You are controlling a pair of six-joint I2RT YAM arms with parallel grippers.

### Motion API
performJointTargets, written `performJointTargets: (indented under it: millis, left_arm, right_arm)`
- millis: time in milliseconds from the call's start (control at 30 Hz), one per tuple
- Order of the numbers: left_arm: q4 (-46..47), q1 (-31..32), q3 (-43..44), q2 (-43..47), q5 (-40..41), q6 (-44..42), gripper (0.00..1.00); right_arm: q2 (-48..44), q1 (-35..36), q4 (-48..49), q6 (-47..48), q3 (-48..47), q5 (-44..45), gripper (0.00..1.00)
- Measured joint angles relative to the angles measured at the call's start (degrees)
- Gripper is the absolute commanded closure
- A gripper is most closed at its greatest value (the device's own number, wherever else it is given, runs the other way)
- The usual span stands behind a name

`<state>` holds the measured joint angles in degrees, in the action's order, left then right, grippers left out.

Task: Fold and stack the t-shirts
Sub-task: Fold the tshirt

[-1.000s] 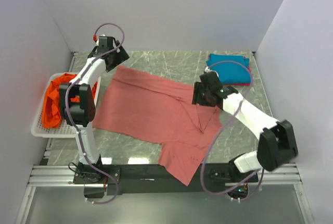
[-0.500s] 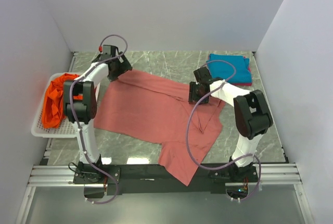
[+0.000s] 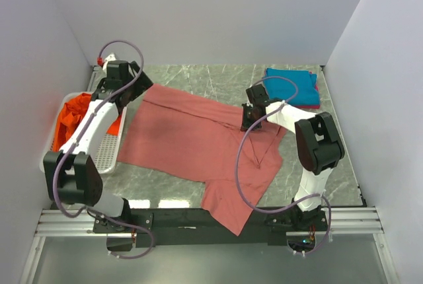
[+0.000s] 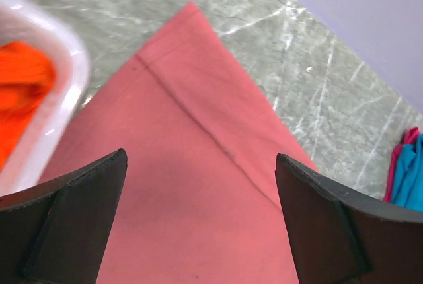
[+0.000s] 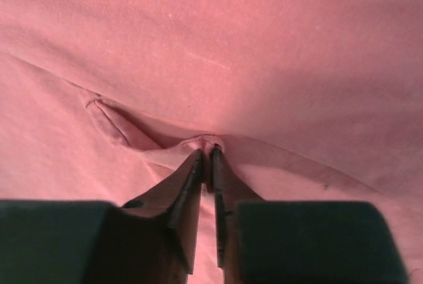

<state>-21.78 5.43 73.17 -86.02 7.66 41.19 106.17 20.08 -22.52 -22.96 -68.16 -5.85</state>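
Observation:
A dusty salmon-red t-shirt [image 3: 185, 139] lies spread out across the middle of the table. My right gripper [image 3: 248, 120] presses down at the shirt's right side. In the right wrist view it [image 5: 206, 154] is shut on a small pinched ridge of the salmon cloth [image 5: 264, 53]. My left gripper [image 3: 135, 86] hovers over the shirt's far left corner. In the left wrist view it [image 4: 199, 158] stands wide open, with only flat salmon cloth [image 4: 192, 132] beneath it. A folded teal-blue t-shirt [image 3: 294, 86] lies on a magenta one [image 3: 316, 90] at the back right. The orange t-shirt [image 3: 66, 119] is bunched in the basket.
The white mesh basket [image 3: 109, 155] sits at the left table edge, its rim [image 4: 63, 99] close beside the left gripper. White walls close off the back and both sides. A lower flap of the salmon shirt [image 3: 228, 211] hangs over the front edge onto the black rail.
The right gripper has closed on a fold of the salmon shirt. The left arm has swung out to the left and its open gripper has shifted a little left over the shirt's corner.

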Motion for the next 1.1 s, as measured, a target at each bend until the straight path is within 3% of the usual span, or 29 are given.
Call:
performJointTargets:
  millis: [133,300,500,700,900,1033,1100]
  left_arm:
    - [-1.1,0.0,-4.2,4.0,2.1,1.2,0.01]
    - [-3.4,0.0,-7.9,6.8,2.8,2.8,0.01]
    - [-3.7,0.0,-9.7,9.6,3.1,3.7,0.00]
    - [-4.4,0.0,-12.0,12.4,4.0,4.6,0.01]
    - [-5.8,0.0,-13.2,13.7,4.3,5.0,0.01]
    - [-5.8,0.0,-13.7,14.9,4.3,5.1,0.01]
    - [-6.0,0.0,-14.3,15.9,4.7,5.1,0.01]
  right_arm:
    - [-0.8,0.0,0.7,-0.2,1.2,-0.7,1.00]
    - [-3.1,1.4,0.8,-1.3,2.8,-0.7,1.00]
    - [-7.3,8.0,1.1,-4.8,4.0,2.0,1.00]
    - [-8.2,14.7,1.2,-9.3,4.0,7.0,0.87]
    - [-8.2,19.4,0.9,-11.8,4.0,12.7,0.84]
    - [-8.2,22.0,0.9,-12.2,4.0,14.9,0.75]
    - [-8.2,23.5,0.8,-12.2,4.0,16.0,0.66]
